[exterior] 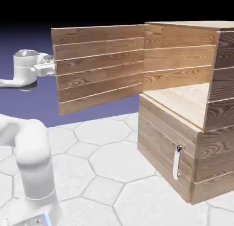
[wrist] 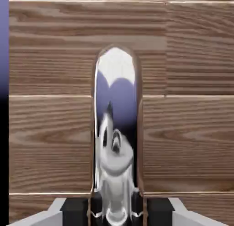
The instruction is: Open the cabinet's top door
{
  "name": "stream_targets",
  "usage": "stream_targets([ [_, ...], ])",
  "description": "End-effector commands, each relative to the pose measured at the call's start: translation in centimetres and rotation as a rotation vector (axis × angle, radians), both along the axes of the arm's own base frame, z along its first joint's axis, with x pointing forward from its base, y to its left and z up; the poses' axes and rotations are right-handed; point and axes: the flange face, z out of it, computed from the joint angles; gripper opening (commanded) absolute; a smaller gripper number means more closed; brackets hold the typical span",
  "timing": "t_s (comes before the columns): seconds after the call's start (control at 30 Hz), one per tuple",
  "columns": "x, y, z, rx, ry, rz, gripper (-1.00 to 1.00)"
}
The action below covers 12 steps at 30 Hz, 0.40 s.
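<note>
Gripper [wrist: 116,216] closed on the silver handle [wrist: 115,142] of the top door [exterior: 98,67] — bar stands between the fingers [wrist: 75,211], planks directly behind. Door swung wide from the cabinet [exterior: 183,142]. No legible writing or labels.

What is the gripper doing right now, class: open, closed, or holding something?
Gripper: closed on the silver handle of the top door, which stands swung wide open.

Silver handle [wrist: 115,129] upright between the gripper [wrist: 116,211] fingertips — brown top door [wrist: 50,129] planks behind.
</note>
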Motion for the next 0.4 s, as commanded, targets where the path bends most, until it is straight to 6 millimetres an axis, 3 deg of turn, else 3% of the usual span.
stream_targets([
  [0.0,0.1,0.8,0.0,0.0,0.0,-0.018,-1.0],
  [0.37,1.8,8.7,0.0,0.0,0.0,-0.21,-1.0],
])
